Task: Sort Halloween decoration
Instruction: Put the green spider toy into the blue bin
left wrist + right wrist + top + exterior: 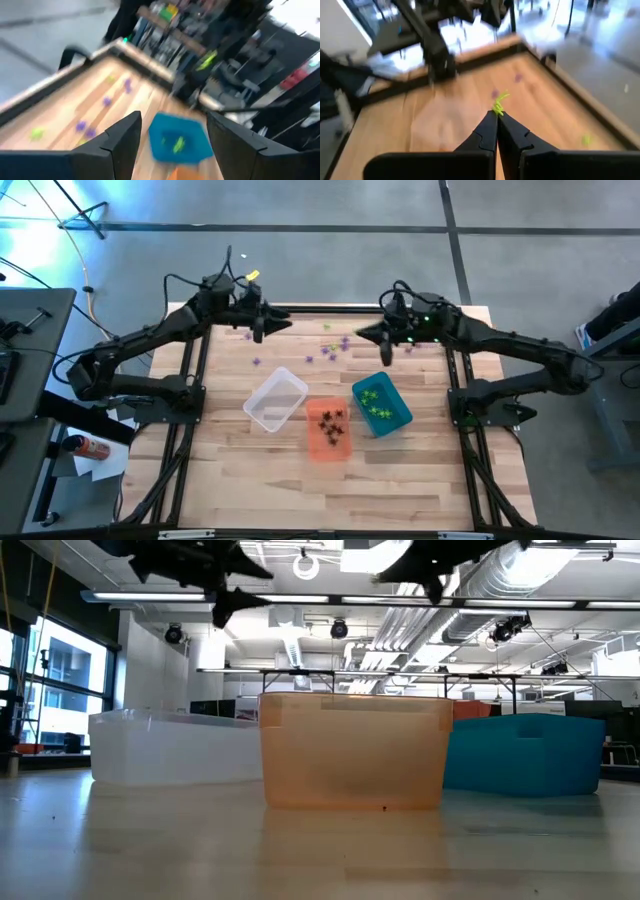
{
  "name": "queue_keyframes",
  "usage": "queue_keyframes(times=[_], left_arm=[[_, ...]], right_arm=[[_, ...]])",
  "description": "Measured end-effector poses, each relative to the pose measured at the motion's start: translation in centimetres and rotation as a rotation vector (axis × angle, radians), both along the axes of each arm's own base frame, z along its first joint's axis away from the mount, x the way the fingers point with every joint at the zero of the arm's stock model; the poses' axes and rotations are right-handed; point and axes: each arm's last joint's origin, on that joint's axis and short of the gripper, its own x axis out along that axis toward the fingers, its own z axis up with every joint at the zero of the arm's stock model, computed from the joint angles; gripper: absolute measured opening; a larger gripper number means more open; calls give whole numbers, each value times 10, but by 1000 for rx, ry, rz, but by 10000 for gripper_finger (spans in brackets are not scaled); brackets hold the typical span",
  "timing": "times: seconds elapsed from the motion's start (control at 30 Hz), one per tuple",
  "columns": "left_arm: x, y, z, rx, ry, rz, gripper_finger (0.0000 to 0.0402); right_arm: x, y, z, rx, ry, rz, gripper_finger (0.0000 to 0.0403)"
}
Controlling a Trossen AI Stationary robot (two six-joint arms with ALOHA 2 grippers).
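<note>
Fingers of right gripper (496, 116) pinch green trinket (500, 105), raised at twelve o'clock for teal bin (381, 404); left gripper (170, 137) gapes empty.

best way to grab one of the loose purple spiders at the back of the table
Judging from the high view, come straight down on a purple spider that lies apart from the others, and close on its small middle rather than its thin spiky legs. It lies low on the flat wooden table, so a sideways approach would probably only push it. The open left gripper hangs nearby; the right gripper already pinches a green spider.
</note>
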Motion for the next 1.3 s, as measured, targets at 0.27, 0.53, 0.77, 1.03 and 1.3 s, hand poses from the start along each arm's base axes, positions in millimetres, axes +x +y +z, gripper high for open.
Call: queue_keyframes(times=[0.27, 0.53, 0.77, 1.03, 1.3], left_arm=[[-1, 1, -9, 6, 72, -8, 210], [11, -2, -9, 13, 36, -26, 209], [24, -28, -36, -72, -179, -41, 209], [20, -49, -66, -113, -254, -5, 209], [20, -49, -67, -10, -240, -15, 209]], right_arm=[[-35, 33, -13, 147, 224, 36, 0], [-34, 57, -47, 294, 330, 70, 0], [-31, 67, -39, 221, 326, 158, 0], [-26, 80, -54, 269, 467, 304, 0], [-7, 91, -92, 174, 730, 355, 0]])
